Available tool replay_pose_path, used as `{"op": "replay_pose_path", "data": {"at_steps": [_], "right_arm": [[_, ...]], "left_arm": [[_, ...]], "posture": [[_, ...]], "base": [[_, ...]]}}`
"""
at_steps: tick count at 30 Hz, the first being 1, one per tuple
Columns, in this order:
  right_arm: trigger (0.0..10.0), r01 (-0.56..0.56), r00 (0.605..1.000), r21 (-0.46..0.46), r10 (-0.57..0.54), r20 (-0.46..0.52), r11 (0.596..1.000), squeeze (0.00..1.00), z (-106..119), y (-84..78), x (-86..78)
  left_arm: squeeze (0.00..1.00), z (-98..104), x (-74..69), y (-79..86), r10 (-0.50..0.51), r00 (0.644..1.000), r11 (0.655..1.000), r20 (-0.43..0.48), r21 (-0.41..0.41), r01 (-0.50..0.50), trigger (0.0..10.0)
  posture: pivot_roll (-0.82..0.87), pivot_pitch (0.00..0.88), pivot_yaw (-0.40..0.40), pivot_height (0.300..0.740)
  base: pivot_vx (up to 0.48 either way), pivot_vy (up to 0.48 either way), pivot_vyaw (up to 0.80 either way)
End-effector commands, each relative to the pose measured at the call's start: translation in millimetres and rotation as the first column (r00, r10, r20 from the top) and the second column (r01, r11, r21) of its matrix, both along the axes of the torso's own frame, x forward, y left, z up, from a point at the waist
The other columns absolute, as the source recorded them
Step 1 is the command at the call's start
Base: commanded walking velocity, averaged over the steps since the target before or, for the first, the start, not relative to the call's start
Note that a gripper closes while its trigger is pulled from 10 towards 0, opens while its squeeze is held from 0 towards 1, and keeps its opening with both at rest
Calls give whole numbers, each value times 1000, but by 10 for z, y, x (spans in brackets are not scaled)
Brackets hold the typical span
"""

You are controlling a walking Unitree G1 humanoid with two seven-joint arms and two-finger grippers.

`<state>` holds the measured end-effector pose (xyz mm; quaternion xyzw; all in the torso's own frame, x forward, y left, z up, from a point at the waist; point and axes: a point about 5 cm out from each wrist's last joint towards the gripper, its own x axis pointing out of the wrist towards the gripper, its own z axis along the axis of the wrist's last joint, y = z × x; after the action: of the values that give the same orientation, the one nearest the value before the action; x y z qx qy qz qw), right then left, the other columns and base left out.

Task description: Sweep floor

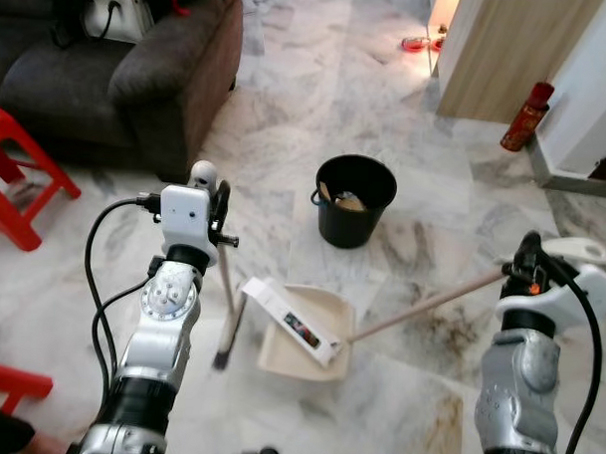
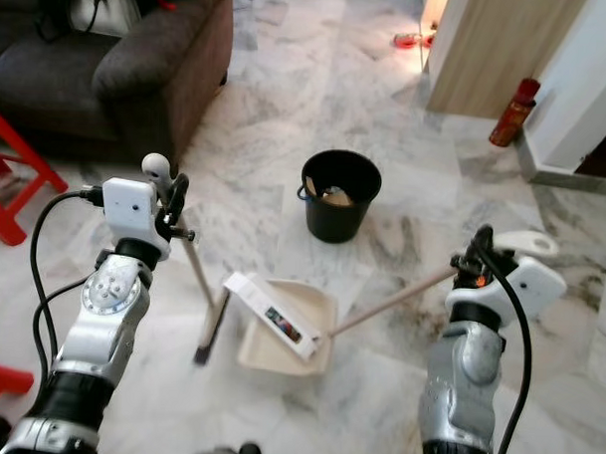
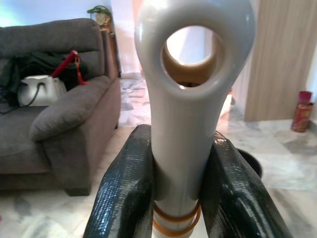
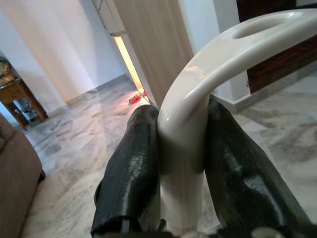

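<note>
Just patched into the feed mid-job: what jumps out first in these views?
The cream dustpan lies on the marble floor at centre with a white box on it, its long handle held in the right hand. The left hand grips the broom upright beside it. Just beyond stands a black bucket, with a dark sofa at far left.

Black bucket (image 1: 355,201), cream dustpan (image 1: 307,332), grey-veined marble floor (image 1: 407,111)

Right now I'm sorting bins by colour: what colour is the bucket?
Black bucket, clearest in the left eye view.
</note>
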<state>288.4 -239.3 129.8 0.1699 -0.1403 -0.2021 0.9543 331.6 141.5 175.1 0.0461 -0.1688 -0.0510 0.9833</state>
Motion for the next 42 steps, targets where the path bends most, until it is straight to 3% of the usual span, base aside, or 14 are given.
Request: {"op": "replay_pose_path", "data": {"at_steps": [1,42], "right_arm": [[10000,4,999,-12,-4,46,1000,0,106,-18,-2],[10000,-13,999,-4,13,45,1000,0,116,0,20]], "left_arm": [[431,113,3,-20,-3,999,1000,43,-9,3,10000],[506,117,5,-9,-2,999,1000,37,-11,3,10000]], "posture": [[68,141,-23,740],[70,155,-23,740]], "base": [[0,0,0],[250,0,0]]}}
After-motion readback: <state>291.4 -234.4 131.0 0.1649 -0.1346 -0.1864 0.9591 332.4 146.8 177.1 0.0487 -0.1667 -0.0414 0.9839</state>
